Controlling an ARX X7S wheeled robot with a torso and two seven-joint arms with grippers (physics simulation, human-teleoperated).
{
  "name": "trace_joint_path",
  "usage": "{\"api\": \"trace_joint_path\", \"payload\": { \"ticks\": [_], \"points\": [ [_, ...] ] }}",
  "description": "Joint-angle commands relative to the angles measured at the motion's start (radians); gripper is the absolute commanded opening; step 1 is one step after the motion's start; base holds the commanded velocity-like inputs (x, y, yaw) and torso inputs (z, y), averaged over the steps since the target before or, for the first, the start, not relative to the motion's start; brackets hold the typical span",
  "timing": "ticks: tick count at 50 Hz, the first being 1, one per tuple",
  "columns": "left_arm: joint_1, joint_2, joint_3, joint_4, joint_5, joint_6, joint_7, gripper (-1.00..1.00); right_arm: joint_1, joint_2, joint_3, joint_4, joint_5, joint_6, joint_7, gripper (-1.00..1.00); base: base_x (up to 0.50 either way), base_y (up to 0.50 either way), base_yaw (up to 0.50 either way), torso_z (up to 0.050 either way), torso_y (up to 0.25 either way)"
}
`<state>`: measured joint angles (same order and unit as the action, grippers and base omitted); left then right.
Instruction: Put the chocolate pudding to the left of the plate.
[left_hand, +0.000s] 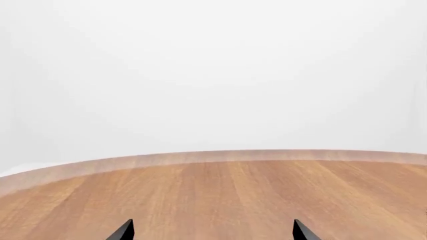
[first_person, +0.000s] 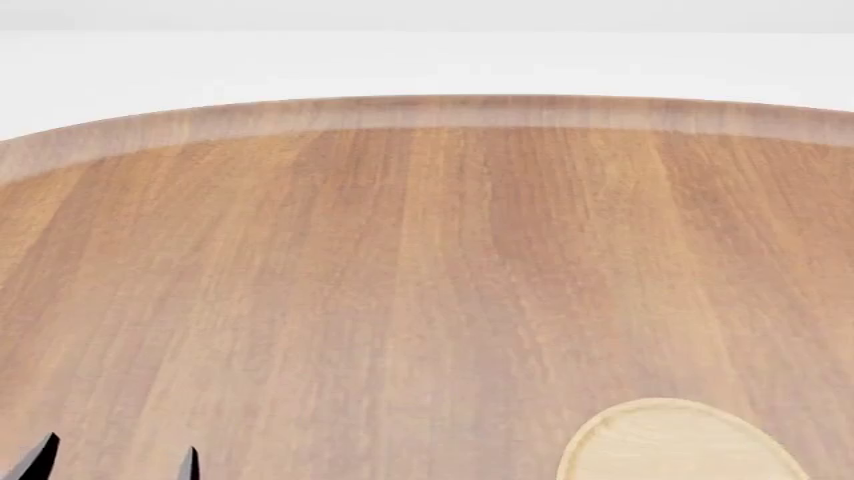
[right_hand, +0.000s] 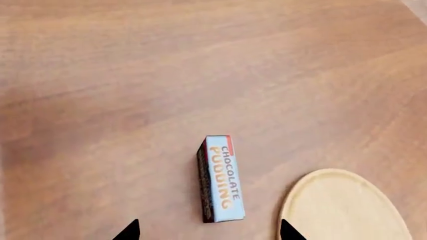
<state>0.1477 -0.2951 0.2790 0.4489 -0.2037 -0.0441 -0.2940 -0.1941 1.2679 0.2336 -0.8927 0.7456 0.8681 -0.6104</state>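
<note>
The chocolate pudding (right_hand: 221, 178), a small carton with a light blue lettered top and dark brown side, lies flat on the wooden table in the right wrist view. The light-wood plate (right_hand: 343, 207) lies close beside it, a small gap apart; it also shows in the head view (first_person: 681, 444) at the bottom right. My right gripper (right_hand: 209, 235) is open and empty, jaws wide, hovering above the pudding's near end. My left gripper (first_person: 114, 465) is open and empty at the head view's bottom left; its tips (left_hand: 212, 234) show over bare table. The pudding is out of the head view.
The round wooden table (first_person: 400, 250) has a curved far edge (first_person: 427, 110), with a white background beyond. In the left wrist view only table surface (left_hand: 220, 195) and its edge show.
</note>
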Motion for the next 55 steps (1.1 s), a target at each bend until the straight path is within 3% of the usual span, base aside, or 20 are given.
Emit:
{"api": "trace_joint_path", "payload": {
  "ticks": [1,5,20,34,46,55],
  "points": [
    [-0.004,-0.003,0.008,-0.008,0.002,0.003,-0.003,1.00,0.012,-0.022,-0.095,0.095,-0.089,-0.072,-0.020,1.00,0.00,0.00,0.00,0.000,0.000],
    [-0.004,-0.004,0.011,-0.008,0.003,0.004,-0.003,1.00,0.056,-0.041,-0.190,0.133,-0.150,-0.092,-0.014,1.00,0.00,0.00,0.00,0.000,0.000],
    [-0.010,-0.005,0.024,-0.024,0.006,0.011,-0.004,1.00,0.137,-0.055,-0.269,0.168,-0.196,-0.100,-0.026,1.00,0.00,0.00,0.00,0.000,0.000],
    [-0.012,-0.007,0.040,-0.030,0.010,0.011,-0.004,1.00,0.348,-0.121,-0.369,0.231,-0.222,-0.086,-0.069,1.00,0.00,0.00,0.00,0.000,0.000],
    [-0.012,-0.011,0.050,-0.034,0.012,0.014,-0.004,1.00,0.291,-0.179,-0.438,0.306,-0.289,-0.182,-0.068,1.00,0.00,0.00,0.00,0.000,0.000],
    [-0.016,-0.011,0.059,-0.042,0.017,0.016,-0.005,1.00,0.342,-0.251,-0.533,0.387,-0.351,-0.222,-0.100,1.00,0.00,0.00,0.00,0.000,0.000]
  ]
}}
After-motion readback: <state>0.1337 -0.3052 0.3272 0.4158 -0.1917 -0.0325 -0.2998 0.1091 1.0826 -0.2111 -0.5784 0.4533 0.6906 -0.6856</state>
